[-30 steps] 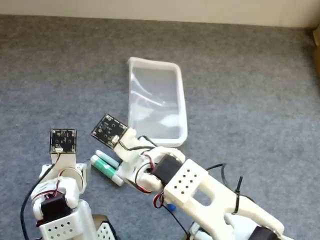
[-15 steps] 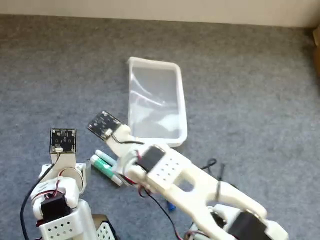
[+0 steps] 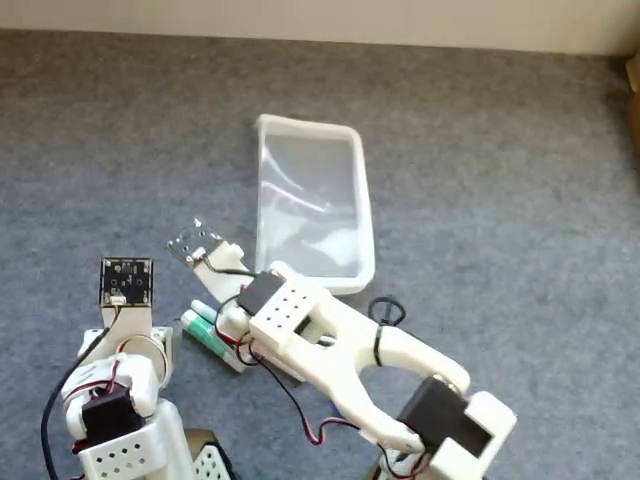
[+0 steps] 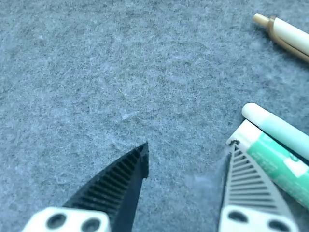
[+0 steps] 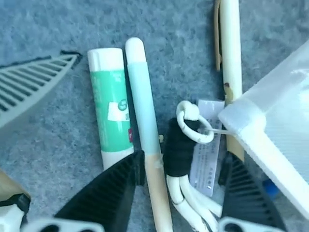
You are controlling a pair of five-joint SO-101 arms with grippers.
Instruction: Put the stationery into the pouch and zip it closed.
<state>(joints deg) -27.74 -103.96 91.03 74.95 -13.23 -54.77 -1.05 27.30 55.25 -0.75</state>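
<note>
a grey, carpet-like surface (image 3: 500,200) fills the scene, with a pale strip of wall (image 3: 400,20) along its far edge. the pouch (image 3: 310,190) lies flat near the middle of the surface. it is a translucent white rectangle with rounded corners, its long side running away from the arms, and the grey shows faintly through it.

the stationery lies just off the pouch's near corner, between the two arms. a glue stick (image 5: 112,116), white with a green label, lies side by side with a pale green pen (image 5: 140,96), the two touching. a cream pen (image 5: 230,43) lies apart from them, close against the pouch's edge. between the pens sits a bundle of white cord (image 5: 181,140) in a black band, with a small ring and a tag (image 5: 206,154) beside it.

the left fingers (image 4: 188,157) are spread wide and hold nothing, low over bare surface, with the glue stick's end just beside the pale one. the right fingers (image 5: 183,162) are also spread wide and empty, straddling the pale green pen and the cord bundle.
</note>
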